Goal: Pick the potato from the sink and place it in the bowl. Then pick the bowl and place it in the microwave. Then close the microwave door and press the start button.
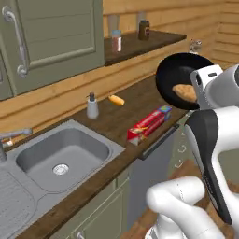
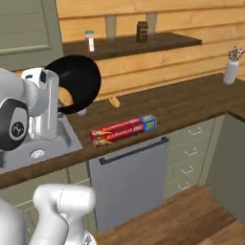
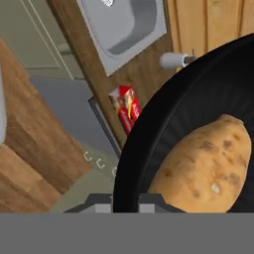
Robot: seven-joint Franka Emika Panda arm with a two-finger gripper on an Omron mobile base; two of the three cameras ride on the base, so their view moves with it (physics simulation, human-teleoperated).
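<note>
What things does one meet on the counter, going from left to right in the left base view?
sink → soap dispenser → small orange item → foil box → bowl, lifted above the counter and tilted, with the potato inside it.

My arm [image 1: 212,154] is glossy white, built of rounded, swollen segments that join like thick sleeves. A dark charcoal band runs lengthwise down the upper link, tapering toward its lower end. In the right base view my near joint carries a round black cap [image 2: 14,125] with a small pale mark at its centre. My hand housing [image 2: 44,107] is a paler, boxier grey-white block with squared edges and a flat face.
</note>
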